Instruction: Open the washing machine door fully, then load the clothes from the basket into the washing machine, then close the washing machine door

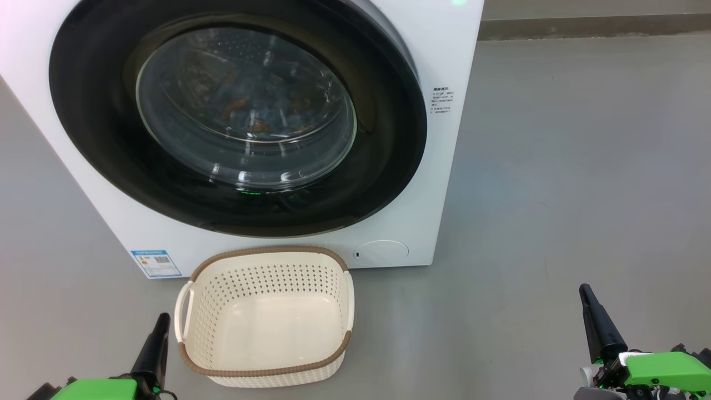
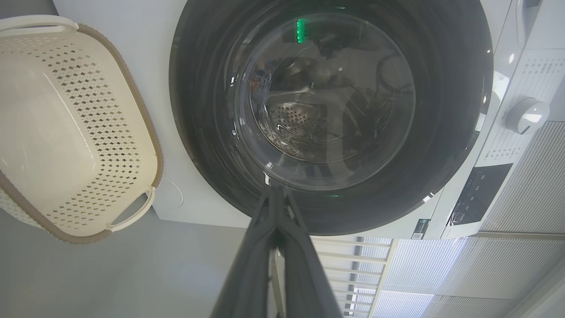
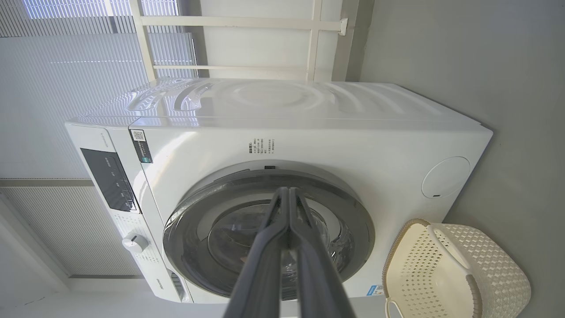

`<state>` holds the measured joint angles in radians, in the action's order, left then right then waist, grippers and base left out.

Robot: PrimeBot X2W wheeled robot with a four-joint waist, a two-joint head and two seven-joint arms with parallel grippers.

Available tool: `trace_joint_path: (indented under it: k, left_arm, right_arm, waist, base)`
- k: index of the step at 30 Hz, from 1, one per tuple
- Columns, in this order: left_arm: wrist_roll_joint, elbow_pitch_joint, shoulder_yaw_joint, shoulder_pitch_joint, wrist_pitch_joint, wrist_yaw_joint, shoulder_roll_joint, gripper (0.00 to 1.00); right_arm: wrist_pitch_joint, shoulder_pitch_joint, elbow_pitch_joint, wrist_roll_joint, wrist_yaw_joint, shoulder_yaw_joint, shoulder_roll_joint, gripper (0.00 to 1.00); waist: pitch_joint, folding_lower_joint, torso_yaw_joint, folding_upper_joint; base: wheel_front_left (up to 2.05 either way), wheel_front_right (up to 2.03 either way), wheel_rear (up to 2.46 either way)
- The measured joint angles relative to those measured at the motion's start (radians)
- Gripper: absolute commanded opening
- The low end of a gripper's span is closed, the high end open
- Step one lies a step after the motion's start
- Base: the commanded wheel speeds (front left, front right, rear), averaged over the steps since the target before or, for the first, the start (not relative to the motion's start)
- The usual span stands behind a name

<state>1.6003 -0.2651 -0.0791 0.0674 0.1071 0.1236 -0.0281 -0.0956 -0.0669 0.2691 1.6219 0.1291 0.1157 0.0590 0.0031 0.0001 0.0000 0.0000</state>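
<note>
Though several stickers showed on the big white front-loading washing machine (image 1: pixel 444 183), none of their print was large enough to read. A blue energy label (image 1: pixel 156 263) with a QR square sat at the lower left corner of the front. A small block of black text (image 1: pixel 442 100) lay just right of the door. In the right wrist view a narrow dark sticker (image 3: pixel 142 145) with a QR code sat beside the dark control panel (image 3: pixel 108 179) and a white dial (image 3: pixel 133 242). A round white cap (image 1: pixel 381 251) was low on the front.

The left gripper (image 1: pixel 163 318) hung low at the head view's lower left, its two long dark fingers (image 2: pixel 249 265) pressed together on nothing, pointing up just beside the basket's left handle. The right gripper (image 1: pixel 584 290) was likewise closed and unladen, well apart to the right, leaning slightly left.

The large round door (image 1: pixel 89 111), with its glossy black rim and bulging glass centre, was shut against the machine. Behind the glass, blue clothes (image 1: pixel 261 111) with orange-brown prints lay in the drum. The small cream perforated plastic basket (image 1: pixel 266 278) with a brown woven-look rim stood just before the machine, below the door, its smooth bottom bare.

The smooth grey floor (image 1: pixel 555 194) met a darker skirting strip (image 1: pixel 589 25). Pale slatted blinds (image 3: pixel 66 66) showed behind the machine.
</note>
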Motion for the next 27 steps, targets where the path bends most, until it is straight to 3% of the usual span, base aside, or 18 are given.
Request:
trace_joint_path:
  k: [27]
  left_arm:
    - [0.0, 0.0, 0.0, 0.0, 0.0, 0.0, 0.0, 0.0]
  right_arm:
    - [-0.006, 0.0, 0.0, -0.001, 0.0, 0.004, -0.002, 0.0]
  waist:
    - [0.0, 0.0, 0.0, 0.0]
  base:
    - [0.0, 0.0, 0.0]
